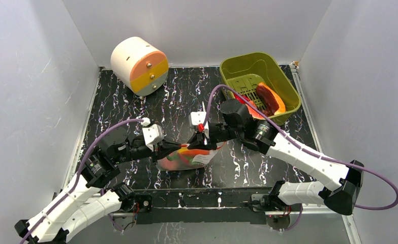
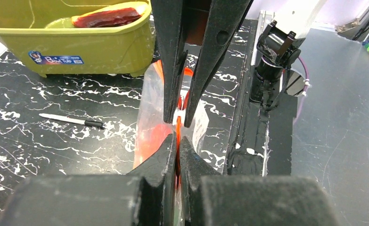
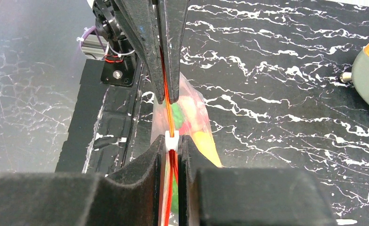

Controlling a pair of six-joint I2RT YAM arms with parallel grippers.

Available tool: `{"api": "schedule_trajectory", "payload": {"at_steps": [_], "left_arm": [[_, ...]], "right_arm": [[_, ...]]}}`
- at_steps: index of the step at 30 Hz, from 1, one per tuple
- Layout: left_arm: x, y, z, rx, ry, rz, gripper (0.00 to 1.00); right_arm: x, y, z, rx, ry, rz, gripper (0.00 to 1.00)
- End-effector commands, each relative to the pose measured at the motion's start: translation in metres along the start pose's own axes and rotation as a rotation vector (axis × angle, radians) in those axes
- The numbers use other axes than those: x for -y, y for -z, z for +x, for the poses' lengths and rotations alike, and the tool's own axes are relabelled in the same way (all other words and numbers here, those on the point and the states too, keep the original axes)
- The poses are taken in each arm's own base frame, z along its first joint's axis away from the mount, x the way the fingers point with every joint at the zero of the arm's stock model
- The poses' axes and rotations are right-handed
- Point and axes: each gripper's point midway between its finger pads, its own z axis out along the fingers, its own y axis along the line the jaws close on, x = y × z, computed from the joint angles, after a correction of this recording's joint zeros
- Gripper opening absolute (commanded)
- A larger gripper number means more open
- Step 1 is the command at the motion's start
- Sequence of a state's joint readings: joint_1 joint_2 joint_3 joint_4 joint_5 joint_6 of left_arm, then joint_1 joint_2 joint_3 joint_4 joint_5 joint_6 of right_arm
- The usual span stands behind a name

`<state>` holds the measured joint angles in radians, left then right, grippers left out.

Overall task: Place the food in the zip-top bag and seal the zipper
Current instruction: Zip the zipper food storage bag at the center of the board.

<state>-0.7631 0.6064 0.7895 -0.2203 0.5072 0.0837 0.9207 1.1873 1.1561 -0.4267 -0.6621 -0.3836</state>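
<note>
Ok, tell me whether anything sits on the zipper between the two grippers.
Nothing visible blocks it. The left gripper and right gripper both pinch the zipper. Between them runs only bare orange strip, with the white slider at the right gripper's fingertips.

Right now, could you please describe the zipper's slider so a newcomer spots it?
On the black marbled table, find the crinkly clear plastic bag near the front edge. An orange-red zipper strip runs along its mouth. The slider is the one small white clip on it, between the right gripper's fingertips.
</note>
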Motion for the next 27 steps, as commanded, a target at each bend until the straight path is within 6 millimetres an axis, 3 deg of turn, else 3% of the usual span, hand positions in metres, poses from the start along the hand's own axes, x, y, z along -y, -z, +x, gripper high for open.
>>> {"api": "schedule_trajectory", "payload": {"at_steps": [1, 11, 27], "left_arm": [[-0.002, 0.012, -0.028, 0.046, -0.075, -0.033, 0.00], [-0.011, 0.023, -0.032, 0.033, -0.096, -0.105, 0.00], [-0.019, 0.042, -0.034, 0.022, -0.119, -0.193, 0.00]], "right_arm": [[0.010, 0.003, -0.014, 0.042, 0.036, 0.038, 0.00], [0.013, 0.011, -0.013, 0.023, 0.023, 0.073, 0.00], [0.018, 0.033, 0.013, -0.081, -0.007, 0.152, 0.00]]}}
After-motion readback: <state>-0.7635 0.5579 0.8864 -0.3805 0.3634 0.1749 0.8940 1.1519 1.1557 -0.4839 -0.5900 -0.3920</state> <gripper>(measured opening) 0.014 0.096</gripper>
